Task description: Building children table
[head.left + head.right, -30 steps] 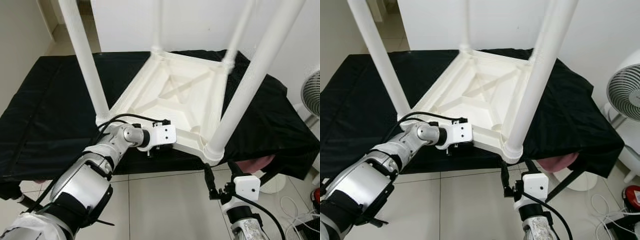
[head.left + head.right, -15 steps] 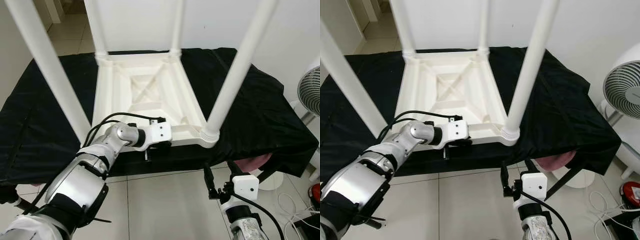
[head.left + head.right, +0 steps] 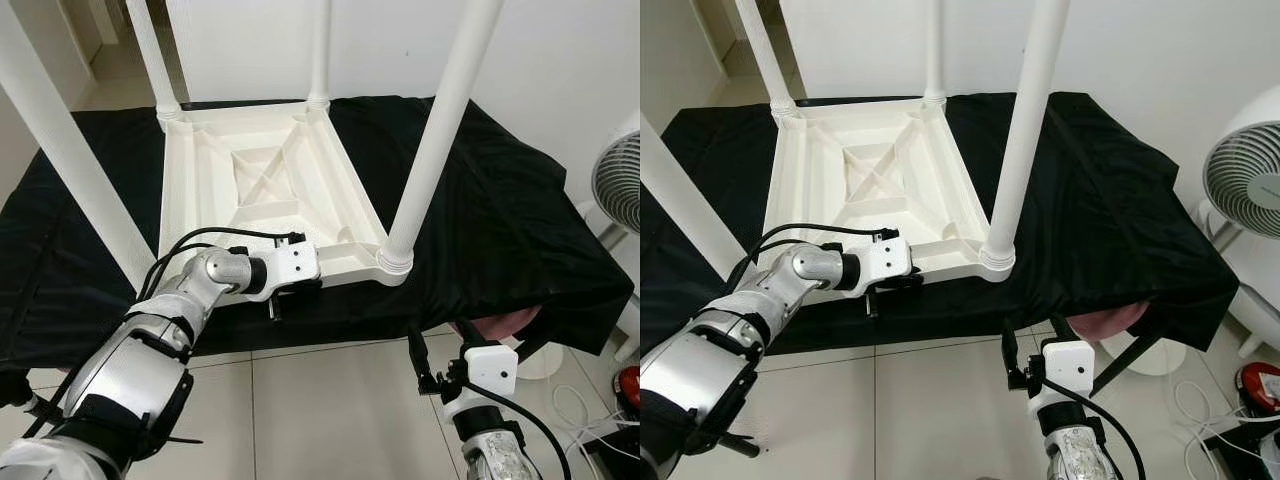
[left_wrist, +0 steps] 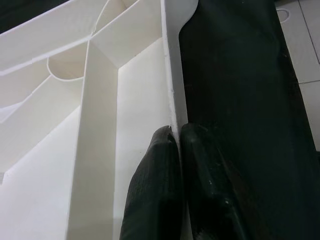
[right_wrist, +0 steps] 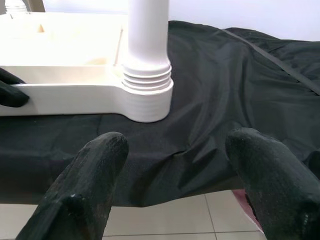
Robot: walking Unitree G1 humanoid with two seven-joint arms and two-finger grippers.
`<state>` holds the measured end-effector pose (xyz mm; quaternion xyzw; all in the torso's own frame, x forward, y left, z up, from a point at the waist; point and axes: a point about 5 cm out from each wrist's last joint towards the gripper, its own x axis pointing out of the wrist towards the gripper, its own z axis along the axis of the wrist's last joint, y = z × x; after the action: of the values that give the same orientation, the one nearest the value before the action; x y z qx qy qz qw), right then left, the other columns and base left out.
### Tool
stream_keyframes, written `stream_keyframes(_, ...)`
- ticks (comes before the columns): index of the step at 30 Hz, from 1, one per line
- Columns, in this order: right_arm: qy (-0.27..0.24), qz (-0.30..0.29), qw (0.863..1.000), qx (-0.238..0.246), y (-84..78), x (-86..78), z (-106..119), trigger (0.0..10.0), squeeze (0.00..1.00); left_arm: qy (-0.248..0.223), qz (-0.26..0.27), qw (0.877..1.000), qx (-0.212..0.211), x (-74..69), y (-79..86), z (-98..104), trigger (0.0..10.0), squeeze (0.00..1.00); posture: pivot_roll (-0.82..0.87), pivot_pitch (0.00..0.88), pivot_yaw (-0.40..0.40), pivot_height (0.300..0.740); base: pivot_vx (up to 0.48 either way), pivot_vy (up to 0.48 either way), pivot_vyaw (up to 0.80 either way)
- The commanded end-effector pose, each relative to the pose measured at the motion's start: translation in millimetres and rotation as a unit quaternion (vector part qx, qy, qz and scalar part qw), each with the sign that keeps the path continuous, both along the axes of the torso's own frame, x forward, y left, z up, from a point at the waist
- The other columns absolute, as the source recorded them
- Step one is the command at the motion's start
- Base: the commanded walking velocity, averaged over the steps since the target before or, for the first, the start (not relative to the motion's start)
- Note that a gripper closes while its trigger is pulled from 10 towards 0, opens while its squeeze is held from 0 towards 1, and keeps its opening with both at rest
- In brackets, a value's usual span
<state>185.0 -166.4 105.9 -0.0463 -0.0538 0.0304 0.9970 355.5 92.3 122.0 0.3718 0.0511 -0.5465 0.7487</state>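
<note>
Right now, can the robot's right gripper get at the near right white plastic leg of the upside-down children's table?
Probably yes. The right gripper is open, aimed at the white plastic leg, with black cloth between them. The left gripper pinches the table's rim, clear of that path.

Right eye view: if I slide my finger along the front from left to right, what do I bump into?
Left pincer pinching the upside-down white table → the table's near right leg → black cloth → white fan.
</note>
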Motion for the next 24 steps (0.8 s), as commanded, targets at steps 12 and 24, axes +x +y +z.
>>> stream_keyframes(12, 0.003, 0.018, 1.000, -0.006, -0.3, 8.2, -1, 10.0, 0.00, 0.000, -0.006, 0.998, 0.066, -14.7, 44.7, -23, 10.0, 0.00, -0.15, 0.016, -0.003, 0.740, 0.000, 0.000, 0.00)
stream_keyframes(24, 0.002, 0.022, 1.000, -0.012, -2.5, 12.2, -1, 10.0, 0.00, 0.018, 0.035, 0.997, 0.060, -12.6, 70.3, -18, 10.0, 0.00, -0.13, 0.011, -0.007, 0.740, 0.000, 0.000, 0.00)
